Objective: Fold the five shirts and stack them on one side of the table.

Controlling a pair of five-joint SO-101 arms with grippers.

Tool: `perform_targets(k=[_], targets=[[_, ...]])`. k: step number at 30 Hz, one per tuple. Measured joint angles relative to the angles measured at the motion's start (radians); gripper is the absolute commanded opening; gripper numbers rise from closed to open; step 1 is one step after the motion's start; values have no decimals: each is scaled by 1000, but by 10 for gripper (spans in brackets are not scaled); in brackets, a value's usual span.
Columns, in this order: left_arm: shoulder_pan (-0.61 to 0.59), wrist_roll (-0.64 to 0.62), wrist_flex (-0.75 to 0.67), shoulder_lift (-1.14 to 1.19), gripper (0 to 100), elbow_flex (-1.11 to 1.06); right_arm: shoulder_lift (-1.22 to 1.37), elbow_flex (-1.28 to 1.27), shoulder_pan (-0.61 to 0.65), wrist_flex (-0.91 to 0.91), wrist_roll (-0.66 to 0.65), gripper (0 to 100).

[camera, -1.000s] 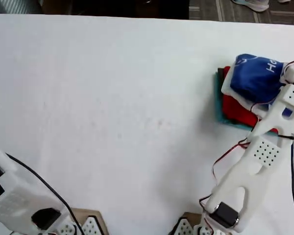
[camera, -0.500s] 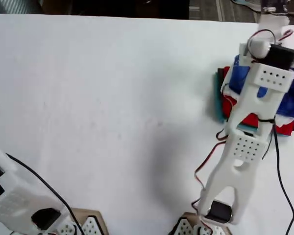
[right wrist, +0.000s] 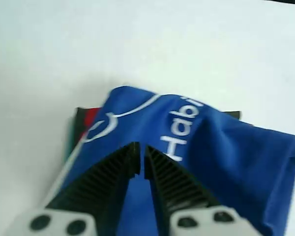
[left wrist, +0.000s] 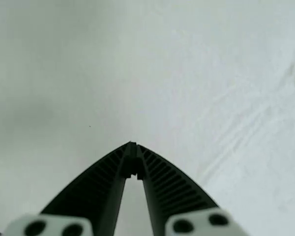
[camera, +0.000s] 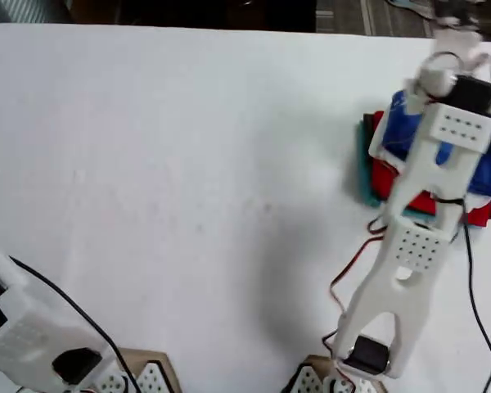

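Nearest you, the left arm (camera: 16, 336) sits low as a blocky white plastic shell with a black cable trailing from it. It is well apart from the stack of shirts (camera: 385, 164), on the far side of the table (camera: 188, 147) from it. The left gripper (left wrist: 132, 147) has two black, ribbed, wedge-shaped fingers pressed together at the tips. They form one sharp point over the matte white tabletop, which shows faint creases.

The right arm (camera: 417, 246) is also white plastic, with flat links drilled in grids of small holes and a forked lower link. Red and black wires (camera: 356, 266) loop beside it. It reaches over the stack and covers the stack's middle.

The right gripper (right wrist: 140, 147) hangs just above the top of the stack. Its ribbed black fingers are drawn in to a thin slit, and you cannot tell whether they touch the cloth.

The stack lies at the right side of the table. On top is the blue shirt (right wrist: 226, 147), soft and rumpled with rounded folds, white lettering and a curved white line. Beneath it a red layer (camera: 386, 178) shows, then a thin teal edge (camera: 362, 168) and a dark corner (camera: 367, 124). All three lie flat with squared edges.
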State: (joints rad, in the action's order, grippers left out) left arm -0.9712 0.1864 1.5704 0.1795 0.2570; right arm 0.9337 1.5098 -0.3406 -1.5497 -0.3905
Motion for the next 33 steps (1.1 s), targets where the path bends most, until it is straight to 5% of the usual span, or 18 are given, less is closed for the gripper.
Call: perform_targets(k=[15,26,33], targets=[[0,18,0,0,27,0,221,-6,-173,344,-3,20],[0,18,3,-95,27,0,184,109,-175,322,175,20],[0,21,3,-212,27,0,69,114,-103,68,106,20]])
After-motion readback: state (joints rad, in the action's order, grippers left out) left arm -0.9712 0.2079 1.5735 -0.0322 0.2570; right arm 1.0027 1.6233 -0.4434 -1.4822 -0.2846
